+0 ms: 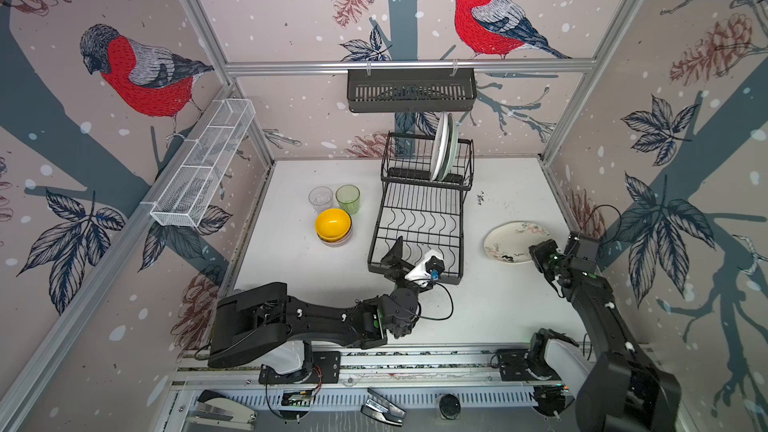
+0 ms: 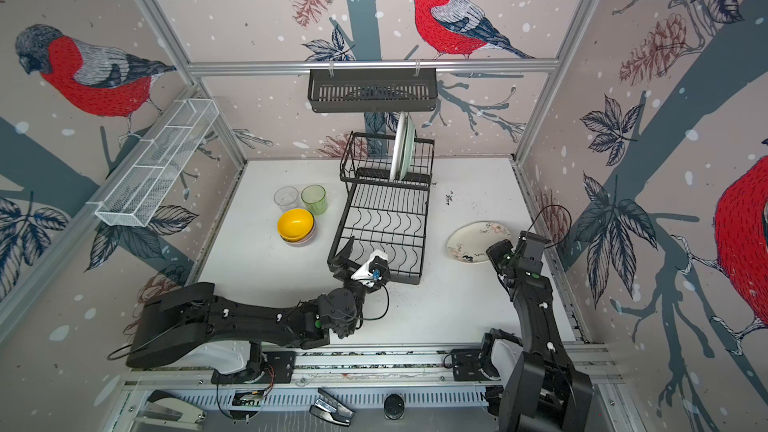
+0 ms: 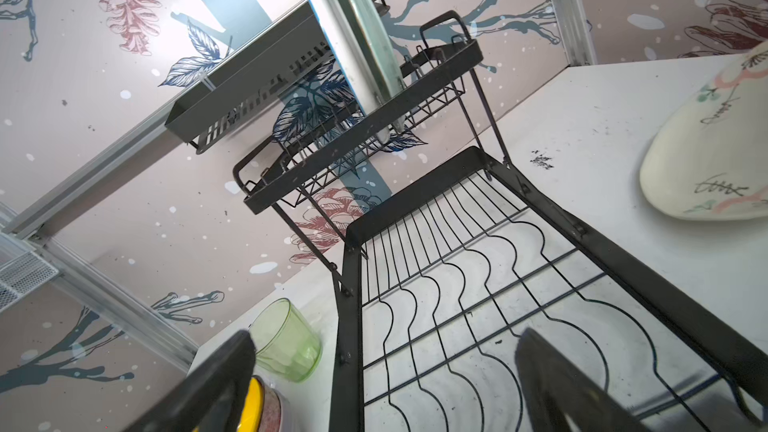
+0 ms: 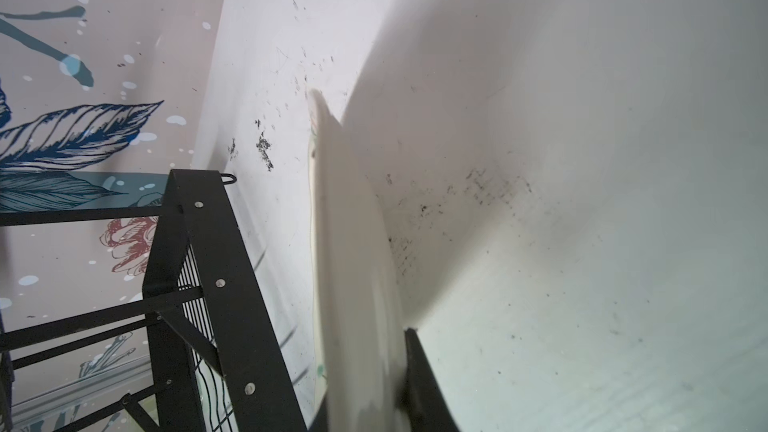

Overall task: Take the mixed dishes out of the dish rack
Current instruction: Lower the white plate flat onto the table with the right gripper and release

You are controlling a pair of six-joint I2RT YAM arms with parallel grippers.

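The lower bowls (image 1: 336, 243) under the yellow bowl (image 1: 333, 223) are mostly hidden, and the flowered plate (image 3: 710, 147) is cut off at the frame edge.

No legible text, brand, number or sign found in any view. The flower-patterned plate (image 1: 513, 238) bears black strokes resembling handwriting among its pink and green motifs, clearest in the left wrist view; no letter can be made out. Dark specks on the table (image 1: 498, 309) are smudges, not characters. Any printing on the small circuit board (image 1: 297, 400) at the front rail is too small to read.
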